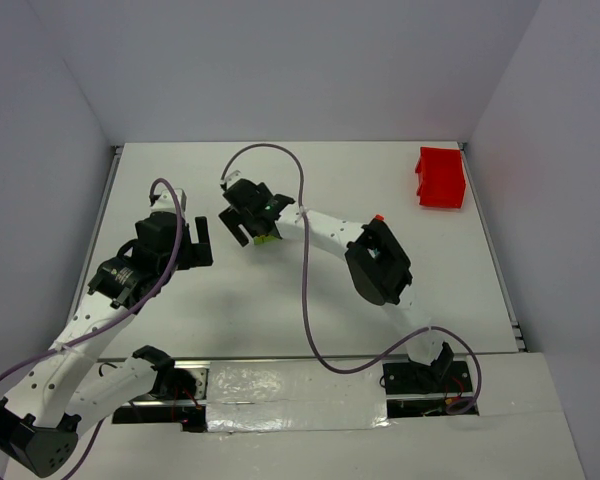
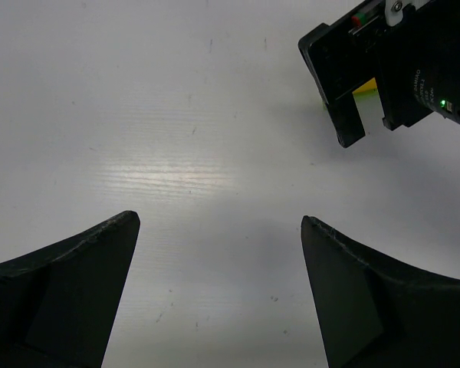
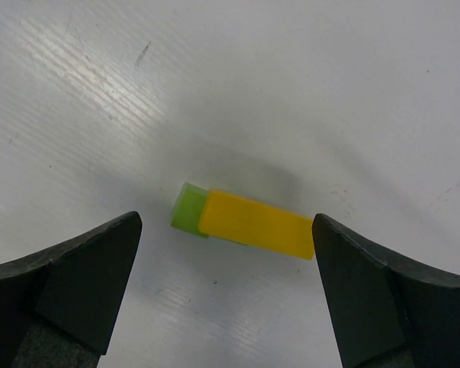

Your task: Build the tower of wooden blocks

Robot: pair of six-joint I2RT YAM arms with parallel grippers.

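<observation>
Plainly, the right tool hung with fingers spread wide over what there was of the wood block tower, a yellow bar lying on top of a green block showing at one end, while the left tool hovered just beside, equally wide apart and empty. The bar ran from finger to finger and sat nearer one, so a clean pick would likely call for centring first, perhaps turning the wrist to pinch its narrow sides, then descending straight without nudging the green block.
</observation>
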